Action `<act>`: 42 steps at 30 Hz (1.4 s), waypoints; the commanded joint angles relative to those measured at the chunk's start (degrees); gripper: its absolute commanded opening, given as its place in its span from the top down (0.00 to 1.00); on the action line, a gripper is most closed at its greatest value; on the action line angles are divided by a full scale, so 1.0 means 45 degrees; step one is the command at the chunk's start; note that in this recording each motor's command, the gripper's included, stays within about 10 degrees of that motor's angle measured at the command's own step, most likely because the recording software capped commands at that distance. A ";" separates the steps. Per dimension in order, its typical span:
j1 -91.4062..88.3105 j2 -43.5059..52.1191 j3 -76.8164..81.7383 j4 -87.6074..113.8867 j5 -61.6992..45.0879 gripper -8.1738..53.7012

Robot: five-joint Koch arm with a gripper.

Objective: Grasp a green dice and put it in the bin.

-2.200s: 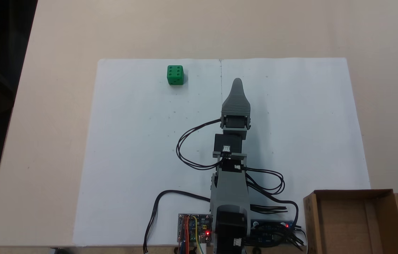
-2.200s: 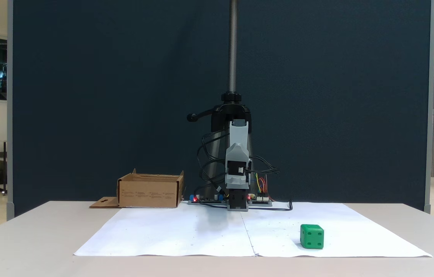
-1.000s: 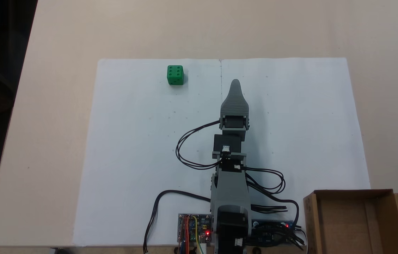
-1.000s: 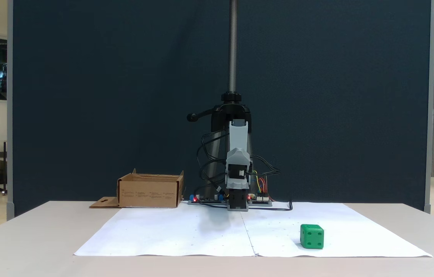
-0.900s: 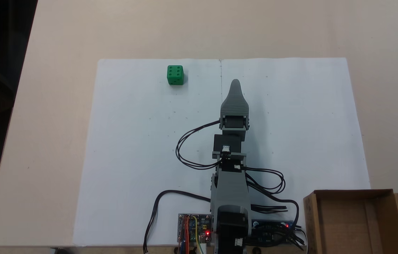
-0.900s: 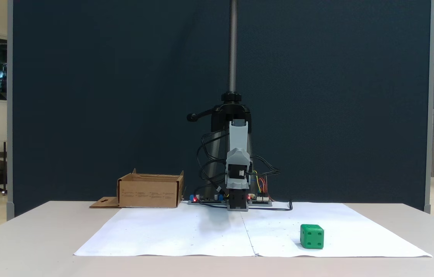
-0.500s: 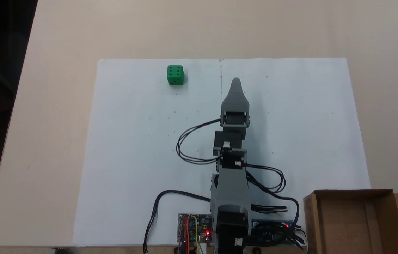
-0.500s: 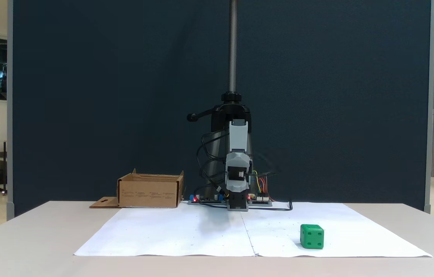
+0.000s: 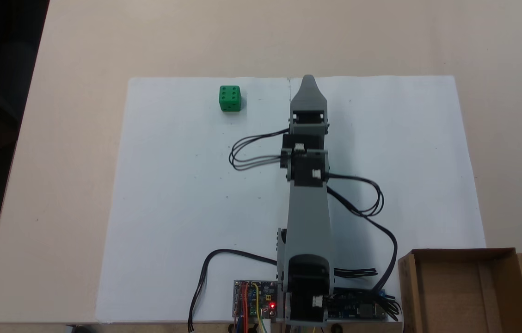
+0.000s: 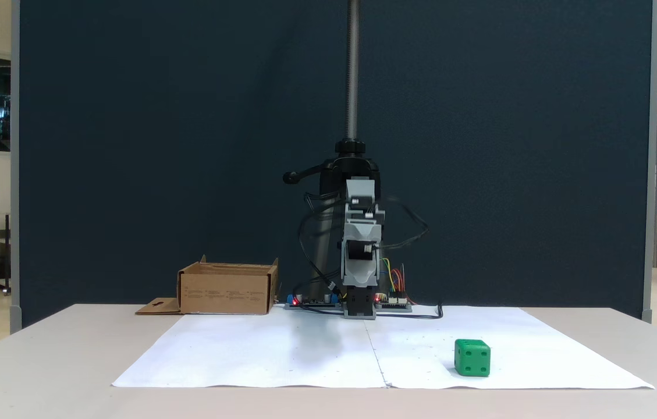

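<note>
Reaching straight out above the paper (image 9: 187, 194), the gripper (image 9: 308, 79) shows one tip, so its jaw state cannot be told; the green dice (image 9: 230, 98) sits well left of it in that fixed view.

Green dice (image 9: 230, 98); brown bin (image 9: 466, 290); white paper (image 9: 173, 194).

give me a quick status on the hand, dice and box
Hand up off the paper, empty, open or shut unclear. Dice untouched on the paper, apart from it. Box empty by the base. Nothing between hand and dice.
</note>
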 commanded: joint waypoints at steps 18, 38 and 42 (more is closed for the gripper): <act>-0.0898 -0.6562 -1.2539 1.3687 0.2207 0.22; -0.3105 -1.0527 -1.6191 1.7754 0.5469 0.22; -0.3203 -1.0957 -1.6191 1.6992 0.5820 0.22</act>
